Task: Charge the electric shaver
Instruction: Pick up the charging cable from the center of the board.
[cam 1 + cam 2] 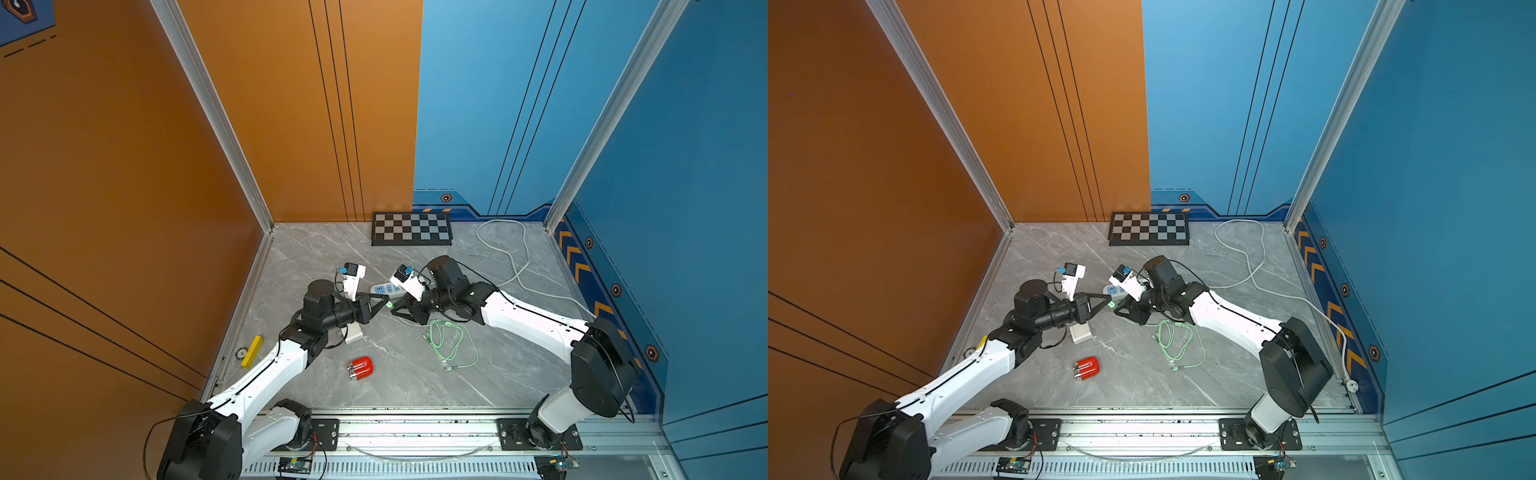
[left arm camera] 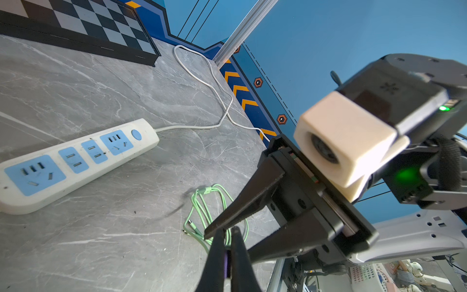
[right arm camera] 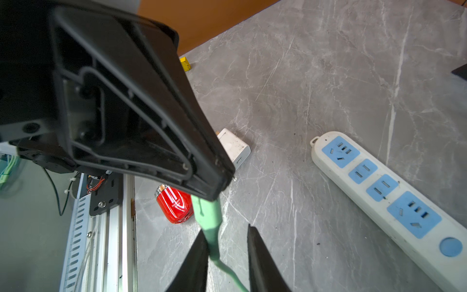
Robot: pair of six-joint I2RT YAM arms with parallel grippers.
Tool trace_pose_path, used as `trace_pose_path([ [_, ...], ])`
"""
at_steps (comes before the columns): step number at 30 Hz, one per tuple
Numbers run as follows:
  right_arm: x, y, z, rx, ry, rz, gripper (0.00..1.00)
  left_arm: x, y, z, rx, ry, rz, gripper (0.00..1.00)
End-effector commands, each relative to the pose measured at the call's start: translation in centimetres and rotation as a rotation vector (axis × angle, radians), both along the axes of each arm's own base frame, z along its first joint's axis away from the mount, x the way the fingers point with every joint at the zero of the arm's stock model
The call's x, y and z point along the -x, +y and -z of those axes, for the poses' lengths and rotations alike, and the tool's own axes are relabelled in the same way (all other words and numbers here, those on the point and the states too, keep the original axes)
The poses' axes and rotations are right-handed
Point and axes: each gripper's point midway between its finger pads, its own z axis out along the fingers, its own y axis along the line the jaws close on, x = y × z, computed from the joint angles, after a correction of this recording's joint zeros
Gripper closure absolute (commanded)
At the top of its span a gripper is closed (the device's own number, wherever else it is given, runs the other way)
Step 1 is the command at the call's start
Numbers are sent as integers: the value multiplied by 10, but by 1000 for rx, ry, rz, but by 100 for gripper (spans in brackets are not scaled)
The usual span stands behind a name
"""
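Observation:
The electric shaver is a glossy red capsule with silver heads, lying alone on the grey marble table near the front. Both grippers meet tip to tip above the table's middle, behind the shaver. My left gripper is shut on the plug end of a green cable. That plug passes between the fingers of my right gripper, which is open; the plug rests against one finger, with a gap to the other.
A white-and-blue power strip lies just behind the grippers, its white cord looping to the back right. A white charger block sits under the left arm. Checkerboard at the back wall, yellow block at the left edge.

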Motion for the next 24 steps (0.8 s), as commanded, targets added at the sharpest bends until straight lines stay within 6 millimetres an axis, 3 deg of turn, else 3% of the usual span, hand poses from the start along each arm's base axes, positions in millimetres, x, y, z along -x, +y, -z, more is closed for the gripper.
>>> trace_pose_path([
  [1, 1, 2, -15, -68, 45, -67, 72, 9, -4, -10, 19, -29, 57, 100],
  [14, 9, 2, -11, -67, 107, -140, 75, 11, -9, -21, 30, -53, 96, 100],
  [24, 9, 3, -25, -88, 84, -142, 94, 15, -12, -9, 17, -32, 109, 100],
])
